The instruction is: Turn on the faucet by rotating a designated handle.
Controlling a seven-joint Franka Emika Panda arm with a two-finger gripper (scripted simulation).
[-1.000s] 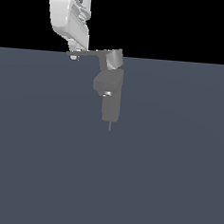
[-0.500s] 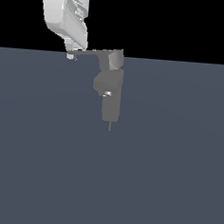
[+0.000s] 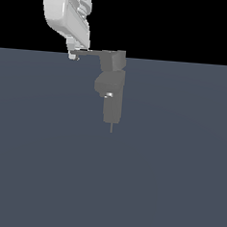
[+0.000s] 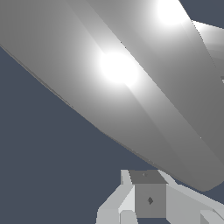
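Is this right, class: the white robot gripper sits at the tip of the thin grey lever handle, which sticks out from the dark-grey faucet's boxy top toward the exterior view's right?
Not quite. The exterior view shows the thin grey lever handle sticking out toward that view's left, not its right. The white robot gripper is indeed at its tip, and the handle does leave the dark-grey faucet at its boxy top.

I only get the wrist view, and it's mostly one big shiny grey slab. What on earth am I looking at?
Observer: That is the handle, a thin lever sticking out level from the boxy top of a small dark faucet.
Operator: Where is the gripper on it?
Observer: The gripper is at the handle's far tip, on the exterior view's left of the faucet.
Operator: And where would water come out?
Observer: From the spout, which juts out from the front of the body.
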